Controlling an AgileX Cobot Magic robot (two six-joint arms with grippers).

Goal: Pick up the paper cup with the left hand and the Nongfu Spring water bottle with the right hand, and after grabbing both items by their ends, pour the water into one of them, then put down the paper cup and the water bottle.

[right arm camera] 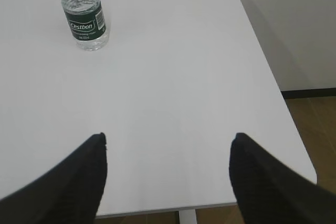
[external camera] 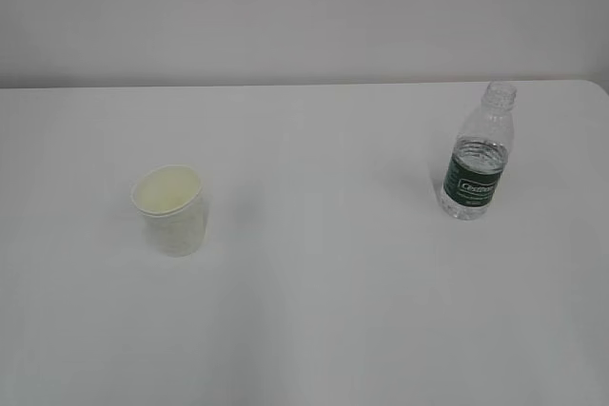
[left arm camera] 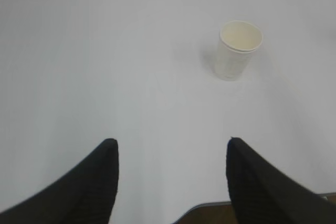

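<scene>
On the white table (external camera: 314,311), the paper cup (external camera: 172,209) is seen standing upright at about eight o'clock, well apart from the water bottle (external camera: 479,154), which stands upright and capless at about two o'clock, with water (external camera: 479,152) seen at its shoulder. The left gripper (left arm camera: 172,148) is held spread and empty, the cup at one o'clock beyond its fingertips. The right gripper (right arm camera: 169,141) is likewise spread and empty, the bottle at eleven o'clock.

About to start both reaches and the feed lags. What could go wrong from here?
1. The water bottle has no cap; a bump could spill its water.
2. The paper cup looks light; a hard squeeze may crush or tip it.
</scene>
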